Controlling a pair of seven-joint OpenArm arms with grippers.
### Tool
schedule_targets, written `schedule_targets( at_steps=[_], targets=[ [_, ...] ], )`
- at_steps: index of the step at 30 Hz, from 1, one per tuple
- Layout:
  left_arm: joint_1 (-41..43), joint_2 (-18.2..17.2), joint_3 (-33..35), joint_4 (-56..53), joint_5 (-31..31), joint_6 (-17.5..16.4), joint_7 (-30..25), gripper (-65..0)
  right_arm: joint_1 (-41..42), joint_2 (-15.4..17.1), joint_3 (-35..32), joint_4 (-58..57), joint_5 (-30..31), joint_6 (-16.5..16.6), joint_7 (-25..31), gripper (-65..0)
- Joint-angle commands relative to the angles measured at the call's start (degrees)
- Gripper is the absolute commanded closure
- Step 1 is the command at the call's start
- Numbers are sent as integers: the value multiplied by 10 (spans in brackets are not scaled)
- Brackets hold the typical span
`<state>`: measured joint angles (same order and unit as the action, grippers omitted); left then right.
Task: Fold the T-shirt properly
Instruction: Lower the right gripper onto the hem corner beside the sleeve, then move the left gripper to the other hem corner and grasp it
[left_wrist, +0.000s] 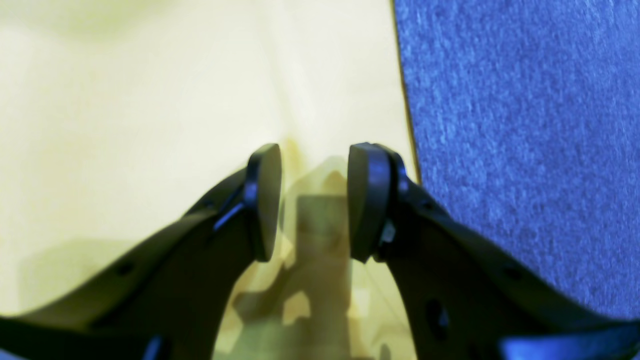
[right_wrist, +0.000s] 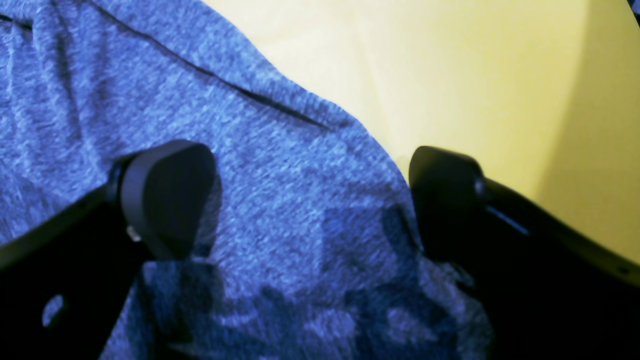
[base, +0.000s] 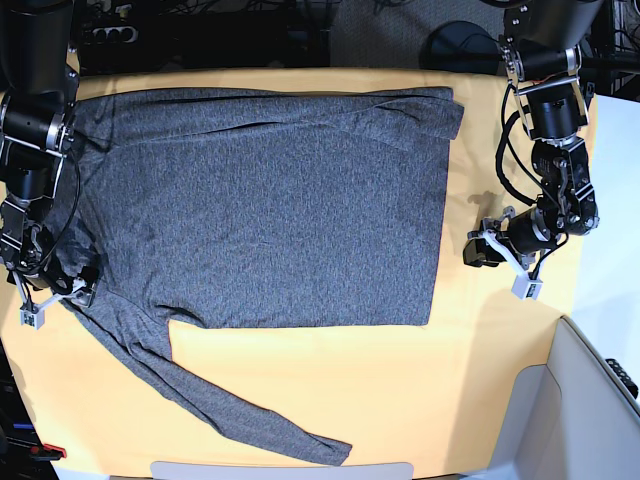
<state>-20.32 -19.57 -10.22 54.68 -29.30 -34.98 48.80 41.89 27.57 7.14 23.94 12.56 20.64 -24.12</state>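
The T-shirt (base: 270, 210) is charcoal grey with long sleeves and lies flat on the yellow-orange tablecloth (base: 400, 380). One sleeve (base: 240, 415) trails diagonally toward the front edge, and the other is folded along the top. My left gripper (base: 478, 247) is open and empty over bare tablecloth, just right of the shirt's straight edge (left_wrist: 525, 125). Its fingers (left_wrist: 265, 200) stand apart in the left wrist view. My right gripper (right_wrist: 300, 210) is open wide over the shirt's fabric (right_wrist: 280, 190) at its left edge, near where the trailing sleeve starts (base: 80, 285). One finger is over fabric and the other is at the edge.
A white panel (base: 590, 400) rises at the front right corner. A pale strip (base: 280, 470) runs along the front edge. Dark equipment and cables (base: 300, 30) sit behind the table. Both arm bases stand at the back corners.
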Motion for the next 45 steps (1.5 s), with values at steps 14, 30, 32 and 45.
schedule_targets(
  at_steps=[14, 30, 32, 45],
  targets=[
    [-4, -3, 3, 1, 17, 3, 26, -224, 18, -8, -1, 12, 5, 7, 11, -258],
    [-114, 23, 4, -116, 18, 3, 19, -228, -1, -18, -3, 12, 2, 7, 54, -99],
    [-145, 27, 4, -159, 19, 3, 13, -240, -4, -22, -3, 12, 2, 7, 54, -99],
    [-210, 82, 4, -259, 20, 5, -30, -248, -13, -23, -3, 12, 2, 7, 52, -98]
  ],
)
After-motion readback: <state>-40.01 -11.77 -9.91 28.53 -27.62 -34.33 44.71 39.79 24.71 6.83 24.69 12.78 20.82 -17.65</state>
